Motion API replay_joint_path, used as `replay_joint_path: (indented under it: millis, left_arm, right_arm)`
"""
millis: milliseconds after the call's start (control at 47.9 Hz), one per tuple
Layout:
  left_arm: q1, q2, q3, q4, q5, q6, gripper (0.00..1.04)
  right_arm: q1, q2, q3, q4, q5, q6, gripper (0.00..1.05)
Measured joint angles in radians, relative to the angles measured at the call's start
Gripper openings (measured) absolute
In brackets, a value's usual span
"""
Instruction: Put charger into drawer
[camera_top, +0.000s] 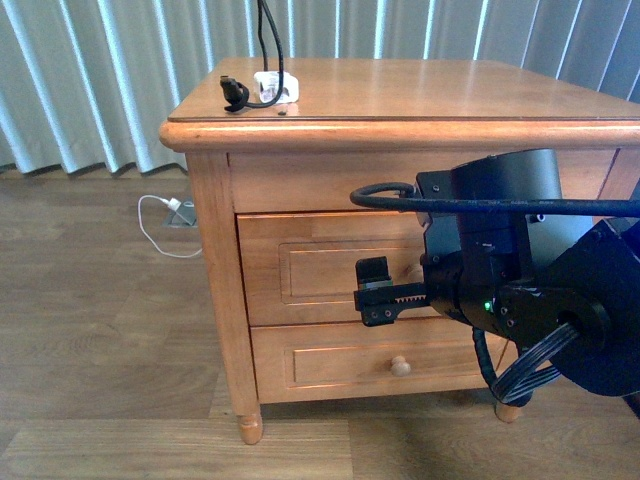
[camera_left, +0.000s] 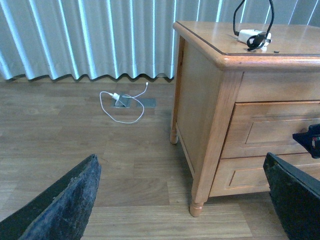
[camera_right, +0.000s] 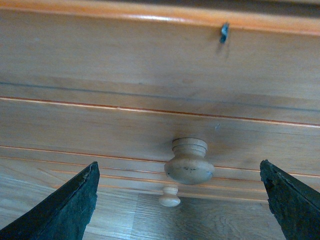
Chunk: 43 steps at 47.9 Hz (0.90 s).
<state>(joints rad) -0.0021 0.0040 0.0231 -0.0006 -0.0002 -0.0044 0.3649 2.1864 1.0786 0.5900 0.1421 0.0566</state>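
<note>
The charger (camera_top: 264, 88), a white plug block with a black curled cable, lies on the nightstand's top near its left front corner; the left wrist view also has the charger (camera_left: 253, 38). The drawer (camera_top: 320, 270) is shut. My right gripper (camera_top: 372, 292) hangs open right in front of it, and in the right wrist view the drawer's round knob (camera_right: 189, 163) sits between and just beyond the open fingers (camera_right: 65, 205), untouched. My left gripper (camera_left: 182, 210) is open and empty, low over the floor left of the nightstand.
The nightstand (camera_left: 200, 100) stands on a wood floor before a pale pleated curtain. A lower drawer with its own knob (camera_top: 400, 366) sits under the upper one. A white cable and plug (camera_left: 120, 100) lie on the floor near the curtain.
</note>
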Motion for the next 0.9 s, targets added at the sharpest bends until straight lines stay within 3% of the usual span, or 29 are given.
replay_joint_path:
  millis: [898]
  left_arm:
    - [0.000,0.000,0.000,0.000,0.000,0.000,0.99]
  right_arm:
    - [-0.006,0.038,0.054,-0.024,0.045,0.011,0.96]
